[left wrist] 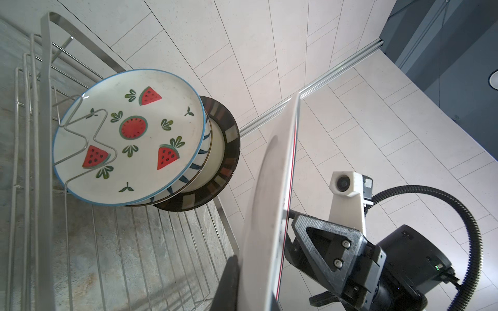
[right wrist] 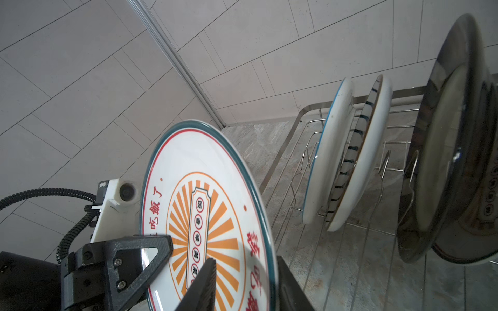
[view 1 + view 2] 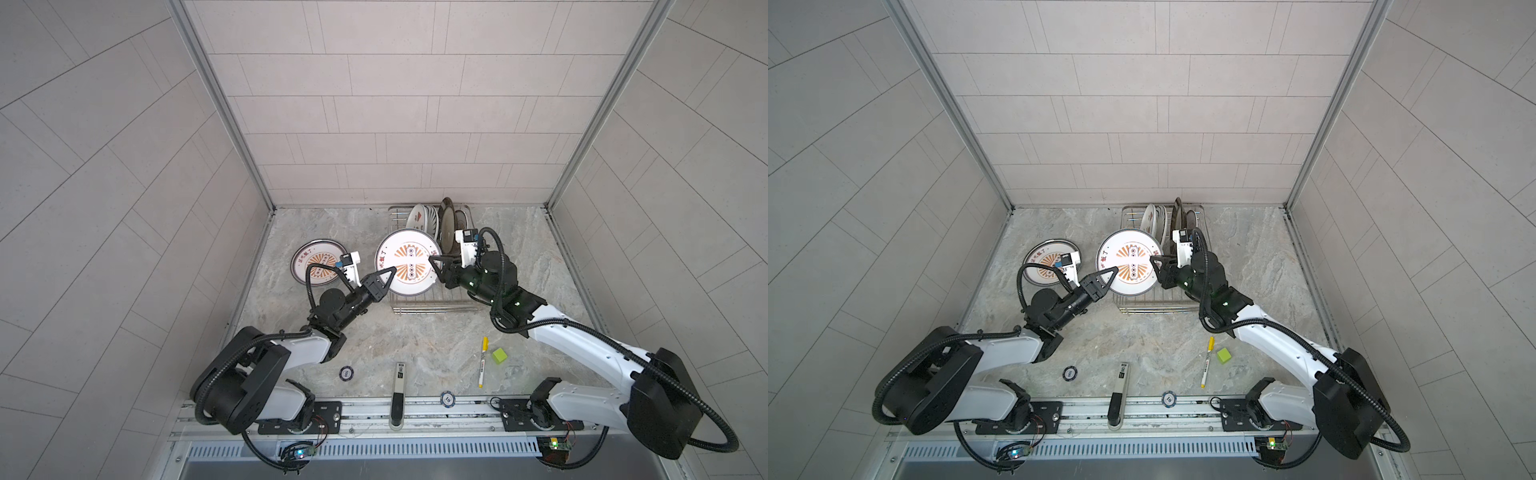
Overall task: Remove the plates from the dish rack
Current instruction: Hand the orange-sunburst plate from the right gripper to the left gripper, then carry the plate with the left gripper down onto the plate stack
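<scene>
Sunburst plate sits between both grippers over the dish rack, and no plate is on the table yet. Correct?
No: a second sunburst plate already lies flat on the table left of the dish rack, as both top views show. The rest stands.

**Bright and even overhead, soft up close**

Lit brightly and evenly from above in both top views, leaving only faint, soft-edged shadows on the grey marbled tabletop (image 3: 415,332). Bends the pale tiled walls (image 3: 83,166) only slightly toward the edges. Clearly shows the white round ceramic plate with an orange sunburst (image 3: 409,262). In the right wrist view, blurs the large glossy dark-rimmed plate (image 2: 452,140), streaked with glare.
</scene>
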Robot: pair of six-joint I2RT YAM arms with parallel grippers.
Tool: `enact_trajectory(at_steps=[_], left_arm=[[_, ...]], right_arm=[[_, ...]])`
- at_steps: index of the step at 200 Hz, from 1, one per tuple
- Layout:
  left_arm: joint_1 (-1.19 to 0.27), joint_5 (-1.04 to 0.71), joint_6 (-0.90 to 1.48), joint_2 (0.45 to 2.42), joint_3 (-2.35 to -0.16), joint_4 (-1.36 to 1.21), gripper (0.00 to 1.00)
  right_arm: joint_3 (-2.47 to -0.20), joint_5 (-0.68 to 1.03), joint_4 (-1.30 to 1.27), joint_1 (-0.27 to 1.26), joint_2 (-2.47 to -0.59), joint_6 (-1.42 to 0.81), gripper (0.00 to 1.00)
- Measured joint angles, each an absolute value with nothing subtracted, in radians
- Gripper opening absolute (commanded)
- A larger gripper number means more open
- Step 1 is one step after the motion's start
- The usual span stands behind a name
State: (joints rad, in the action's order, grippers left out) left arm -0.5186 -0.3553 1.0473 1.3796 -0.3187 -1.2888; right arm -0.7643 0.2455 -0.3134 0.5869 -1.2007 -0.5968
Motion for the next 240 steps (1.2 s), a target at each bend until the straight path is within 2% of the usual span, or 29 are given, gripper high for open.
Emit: enact_trajectory(at_steps=[13, 31, 45, 98, 133, 138, 144, 182, 215, 240], left_arm=[[-0.520, -0.349, 1.046, 1.380, -0.318, -1.288, 0.00], [-0.520, -0.332, 1.042, 1.378, -0.311, -1.282, 0.00], [-0.520, -0.311, 1.039, 1.377, -0.304, -1.274, 0.00], [-0.455, -0.303, 1.040, 1.356, -0.284, -1.267, 0.00], [-0.394, -0.293, 1.050, 1.322, -0.261, -1.267, 0.00], [-0.384, -0.294, 1.053, 1.319, -0.257, -1.267, 0.00], [-0.372, -0.295, 1.057, 1.317, -0.255, -1.267, 0.00], [-0.302, -0.292, 1.081, 1.317, -0.253, -1.266, 0.00], [-0.241, -0.290, 1.087, 1.316, -0.253, -1.237, 0.00], [-0.194, -0.290, 1.089, 1.297, -0.255, -1.162, 0.00]], right_arm=[[-0.764, 0.248, -0.309, 0.588, -1.201, -0.593, 0.49], [-0.764, 0.254, -0.304, 0.591, -1.201, -0.597, 0.75], [-0.764, 0.253, -0.300, 0.597, -1.201, -0.591, 0.88], [-0.763, 0.188, -0.280, 0.612, -1.196, -0.574, 0.94], [-0.722, 0.154, -0.294, 0.643, -1.137, -0.514, 0.92], [-0.711, 0.152, -0.305, 0.647, -1.126, -0.505, 0.99], [-0.702, 0.145, -0.313, 0.656, -1.117, -0.498, 1.00], [-0.764, -0.122, -0.222, 0.822, -1.116, -0.373, 0.96], [-0.813, -0.167, -0.228, 0.854, -1.148, -0.289, 0.99], [-0.896, -0.213, -0.180, 0.874, -1.258, -0.234, 1.00]])
